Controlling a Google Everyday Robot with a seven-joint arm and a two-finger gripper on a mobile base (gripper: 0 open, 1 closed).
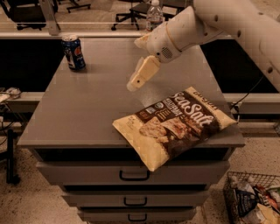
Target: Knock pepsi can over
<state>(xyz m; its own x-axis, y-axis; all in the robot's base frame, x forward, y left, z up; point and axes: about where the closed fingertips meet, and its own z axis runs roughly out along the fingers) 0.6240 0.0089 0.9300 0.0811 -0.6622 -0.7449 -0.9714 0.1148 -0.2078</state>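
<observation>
The pepsi can is dark blue with a silver top. It stands upright at the far left corner of the grey cabinet top. My gripper hangs over the middle of the top, to the right of the can and well apart from it. Its fingers are spread and empty. The long lower finger points down and left, and the other finger sits above it. Nothing touches the can.
A large brown and cream Sea Salt chip bag lies at the front right of the top. A clear water bottle stands at the back edge behind my arm. Drawers are below, a wire basket at lower right, office chairs behind.
</observation>
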